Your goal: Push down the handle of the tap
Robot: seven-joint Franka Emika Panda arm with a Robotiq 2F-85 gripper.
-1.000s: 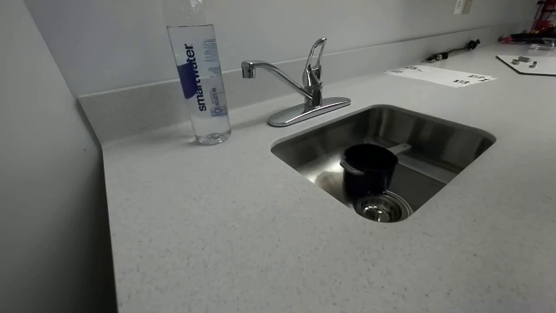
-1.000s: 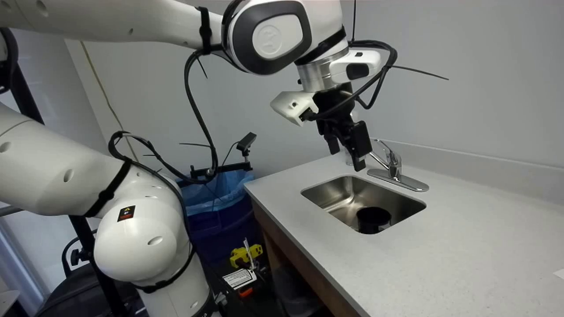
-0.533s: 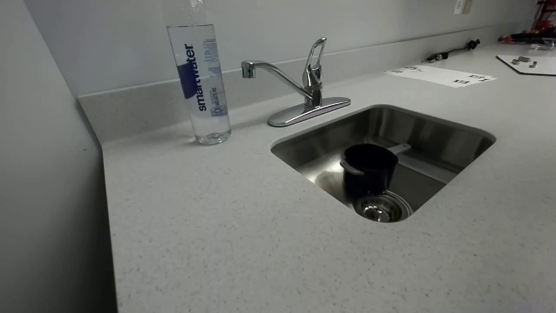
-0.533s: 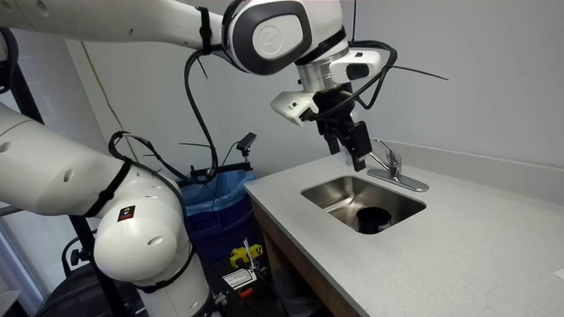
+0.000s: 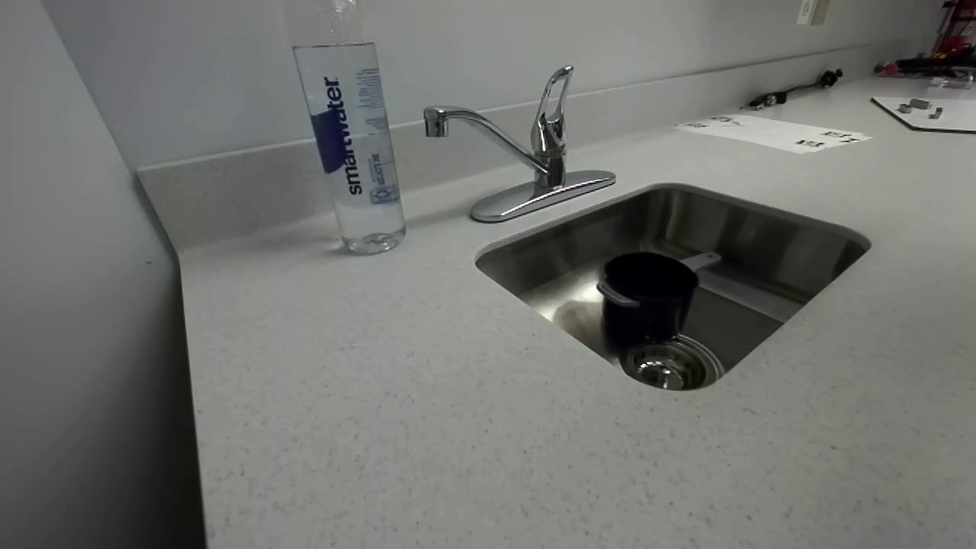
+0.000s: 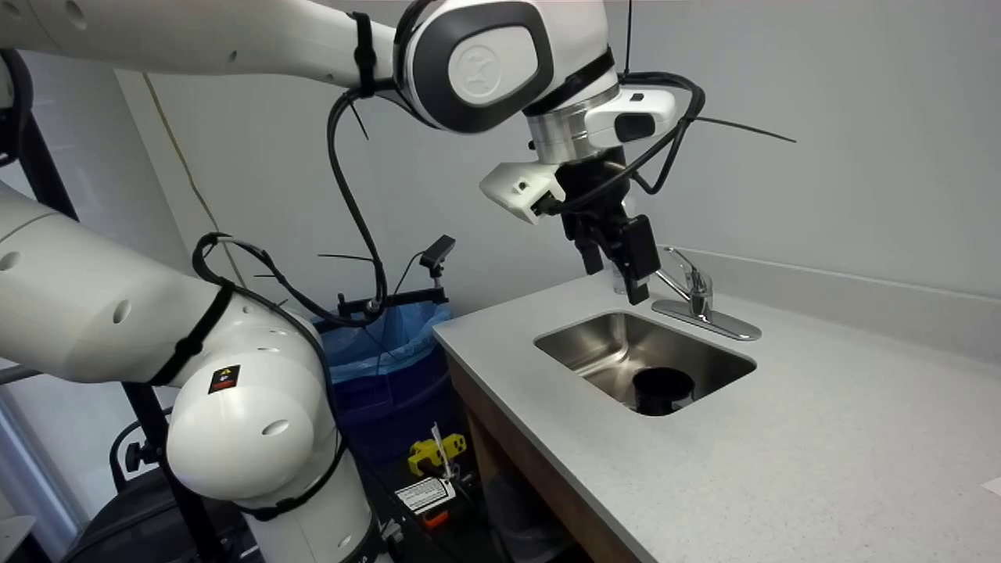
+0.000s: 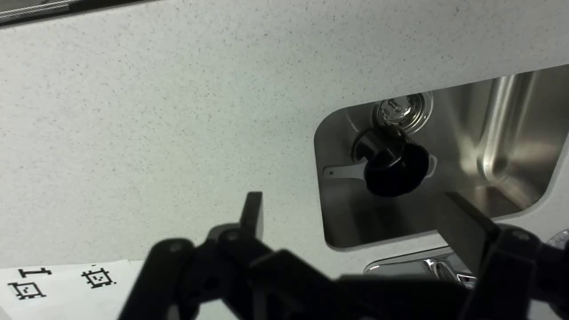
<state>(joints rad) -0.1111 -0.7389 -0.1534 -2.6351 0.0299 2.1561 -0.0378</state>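
The chrome tap (image 5: 550, 177) stands behind the sink; it also shows in an exterior view (image 6: 701, 301). Its handle (image 5: 548, 128) is a slim looped lever pointing up; it also shows in an exterior view (image 6: 682, 258). In the wrist view the tap (image 7: 400, 263) is partly hidden behind the gripper, and only part of its handle (image 7: 442, 270) shows at the bottom. My gripper (image 6: 616, 283) is open and empty, above the sink and apart from the tap. In the wrist view the gripper's fingers (image 7: 353, 200) are wide apart with nothing between them.
A tall clear water bottle (image 5: 354, 152) stands beside the tap near the wall. A dark pot (image 6: 663, 389) sits in the steel sink (image 6: 579, 344). Marked paper sheets (image 5: 774, 133) lie on the counter (image 5: 381, 419). A low backsplash (image 6: 844, 293) runs behind the tap.
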